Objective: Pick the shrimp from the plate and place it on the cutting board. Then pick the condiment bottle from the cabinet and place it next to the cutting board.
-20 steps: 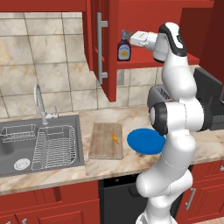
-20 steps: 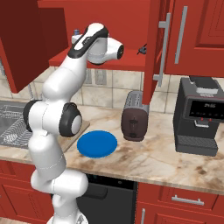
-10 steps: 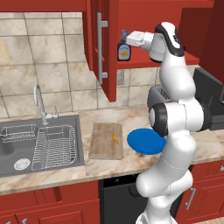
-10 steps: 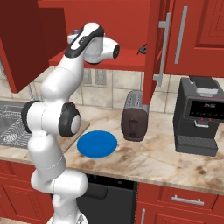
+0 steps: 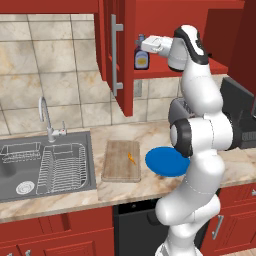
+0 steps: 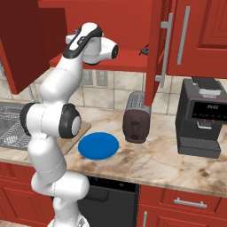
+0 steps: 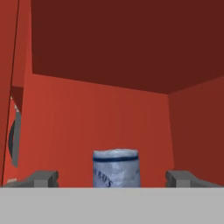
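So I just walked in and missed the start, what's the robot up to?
The shrimp already lies on the cutting board, beside the blue plate. The arm now reaches into the open red cabinet, its open gripper at the condiment bottle on the shelf, fingers either side of the cap, not yet closed.

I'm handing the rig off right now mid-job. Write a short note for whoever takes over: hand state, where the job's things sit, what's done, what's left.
Hand: open, raised inside the cabinet, fingers on either side of the condiment bottle, not closed on it.
Condiment bottle: upright on the cabinet shelf, at the open door's edge; the hand view shows its pale label centred between the fingertips.
Shrimp: lying on the cutting board, near its right side.
Plate: on the counter right of the board, nothing on it.
Done: shrimp moved to the board.
Left: close on the bottle, lift it out, set it on the counter beside the board.
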### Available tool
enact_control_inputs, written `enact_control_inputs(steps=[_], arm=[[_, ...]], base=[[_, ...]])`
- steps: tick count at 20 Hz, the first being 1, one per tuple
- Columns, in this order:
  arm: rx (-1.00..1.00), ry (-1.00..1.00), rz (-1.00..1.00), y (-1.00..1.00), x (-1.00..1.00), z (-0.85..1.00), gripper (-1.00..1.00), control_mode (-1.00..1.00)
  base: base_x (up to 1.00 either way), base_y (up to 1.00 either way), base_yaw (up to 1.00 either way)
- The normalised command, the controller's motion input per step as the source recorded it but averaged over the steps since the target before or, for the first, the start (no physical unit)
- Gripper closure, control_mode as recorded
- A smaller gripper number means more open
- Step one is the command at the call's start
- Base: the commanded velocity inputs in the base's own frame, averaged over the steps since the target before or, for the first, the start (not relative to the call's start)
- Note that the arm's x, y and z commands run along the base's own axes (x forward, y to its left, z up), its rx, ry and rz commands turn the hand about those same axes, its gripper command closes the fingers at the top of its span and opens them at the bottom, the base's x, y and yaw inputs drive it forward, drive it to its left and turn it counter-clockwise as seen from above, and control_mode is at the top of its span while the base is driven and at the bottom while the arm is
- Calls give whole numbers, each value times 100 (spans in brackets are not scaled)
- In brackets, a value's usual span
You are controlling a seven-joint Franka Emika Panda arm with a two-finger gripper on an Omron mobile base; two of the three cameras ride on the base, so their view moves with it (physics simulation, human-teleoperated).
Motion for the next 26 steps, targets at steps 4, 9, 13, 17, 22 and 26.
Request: enact_control_inputs(steps=[4, 9, 13, 17, 22, 26], arm=[[0, 0, 0, 0, 0, 0, 100, -100], [0, 0, 0, 0, 0, 0, 100, -100], [0, 0, 0, 0, 0, 0, 100, -100], [0, 0, 0, 0, 0, 0, 100, -100], [0, 0, 0, 0, -5, 0, 100, -100], [0, 0, 0, 0, -21, 3, 100, -100]], base=[[0, 0, 0], [0, 0, 0], [0, 0, 0], [0, 0, 0], [0, 0, 0], [0, 0, 0]])
